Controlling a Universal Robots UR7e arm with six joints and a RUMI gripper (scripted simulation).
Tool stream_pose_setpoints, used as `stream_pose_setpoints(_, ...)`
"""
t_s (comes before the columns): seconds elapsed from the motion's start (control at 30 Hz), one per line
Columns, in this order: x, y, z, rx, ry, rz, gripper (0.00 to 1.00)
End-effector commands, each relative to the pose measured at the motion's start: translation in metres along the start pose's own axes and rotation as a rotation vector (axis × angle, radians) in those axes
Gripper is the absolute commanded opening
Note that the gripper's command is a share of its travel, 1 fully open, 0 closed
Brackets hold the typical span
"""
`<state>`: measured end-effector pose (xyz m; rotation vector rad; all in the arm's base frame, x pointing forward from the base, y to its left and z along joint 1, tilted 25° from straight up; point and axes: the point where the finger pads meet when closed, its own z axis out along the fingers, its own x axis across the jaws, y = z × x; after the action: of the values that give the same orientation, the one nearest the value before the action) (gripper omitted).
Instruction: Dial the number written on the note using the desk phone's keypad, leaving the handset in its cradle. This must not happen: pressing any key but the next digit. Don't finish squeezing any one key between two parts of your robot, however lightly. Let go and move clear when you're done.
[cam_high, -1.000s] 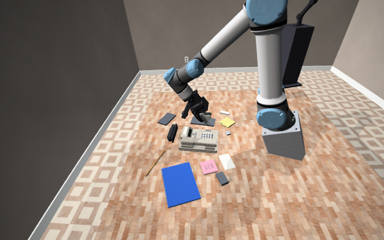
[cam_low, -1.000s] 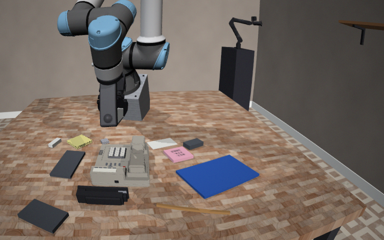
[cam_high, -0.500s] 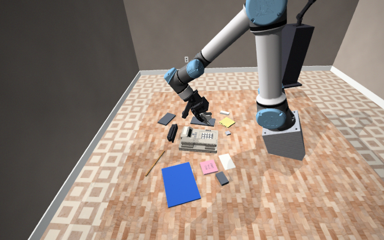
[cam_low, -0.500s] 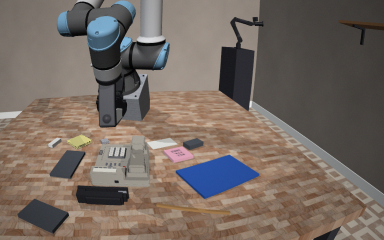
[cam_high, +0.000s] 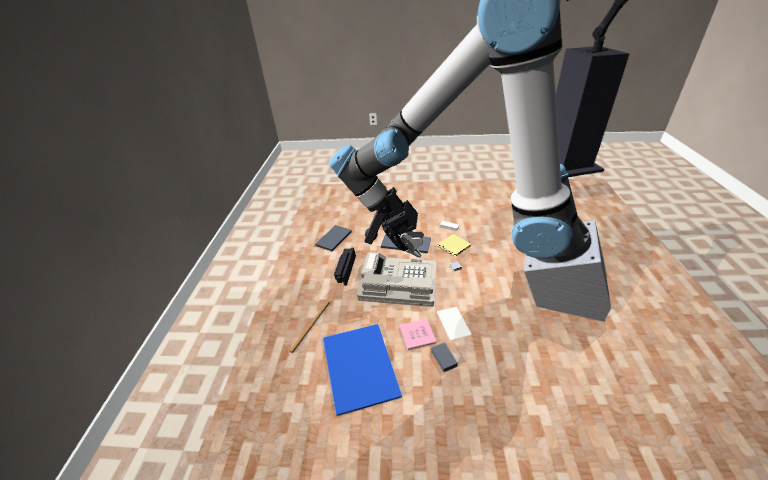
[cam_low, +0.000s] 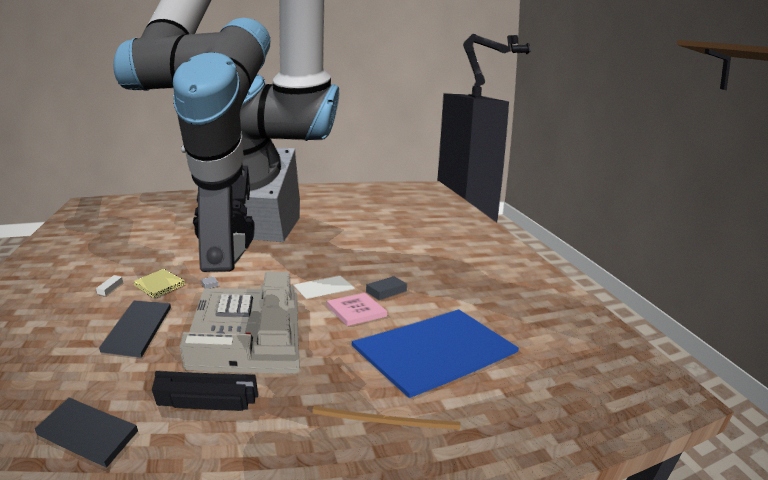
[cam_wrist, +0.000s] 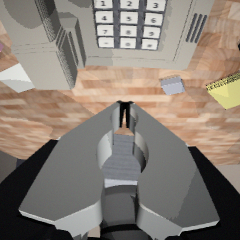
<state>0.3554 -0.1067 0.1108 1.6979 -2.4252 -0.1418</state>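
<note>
The beige desk phone (cam_high: 396, 281) (cam_low: 243, 331) lies on the wooden table, and its handset (cam_low: 278, 314) (cam_wrist: 47, 45) rests in the cradle. The white keypad (cam_high: 415, 272) (cam_low: 233, 303) (cam_wrist: 127, 25) faces up. The pink note (cam_high: 417, 333) (cam_low: 356, 308) with the number lies beside the phone on the handset side. My gripper (cam_high: 415, 243) (cam_wrist: 125, 103) is shut and empty. It hangs above the table just beyond the phone's edge on the keypad side, touching nothing. In the exterior view the wrist body hides the fingertips.
Near the gripper lie a yellow pad (cam_high: 454, 244) (cam_low: 159, 283) (cam_wrist: 227, 90), a small grey cube (cam_high: 455, 265) (cam_low: 210, 281) (cam_wrist: 172, 86) and a dark slab (cam_low: 134, 327). A black bar (cam_high: 344, 266) (cam_low: 203, 390), blue book (cam_high: 359, 367) (cam_low: 434, 349), white card (cam_high: 453, 322) and pencil (cam_high: 309, 326) surround the phone.
</note>
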Motion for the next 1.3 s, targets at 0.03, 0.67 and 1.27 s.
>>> stream_pose_setpoints(0.03,0.000,-0.012,0.016,0.001,0.000,0.000,0.00)
stream_pose_setpoints(0.67,0.000,-0.028,0.038,0.001,0.000,0.000,0.00)
stream_pose_setpoints(1.27,0.000,-0.031,0.043,0.001,0.000,0.000,0.00)
